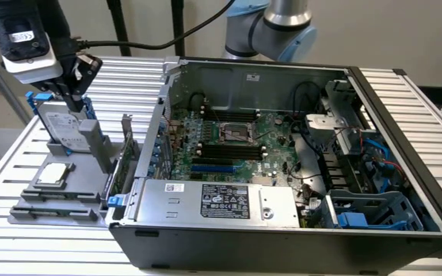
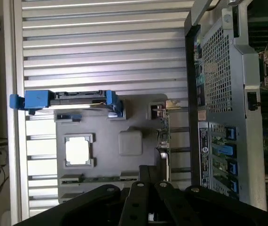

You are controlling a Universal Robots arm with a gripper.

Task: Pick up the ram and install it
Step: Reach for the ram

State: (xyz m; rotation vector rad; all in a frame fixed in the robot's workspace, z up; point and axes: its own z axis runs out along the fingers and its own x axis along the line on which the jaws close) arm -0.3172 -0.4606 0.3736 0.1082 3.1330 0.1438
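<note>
Above holder tray (image 1: 73,172) — tool (image 1: 76,107) clear of ram (image 2: 101,178).

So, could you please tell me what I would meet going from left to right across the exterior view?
Silver square processor chip, upright green expansion card, green motherboard, blue plastic drive cage.

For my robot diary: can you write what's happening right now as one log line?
gripper: hovering over gray holder | ram: resting in holder slot | computer case: open, motherboard showing
</note>
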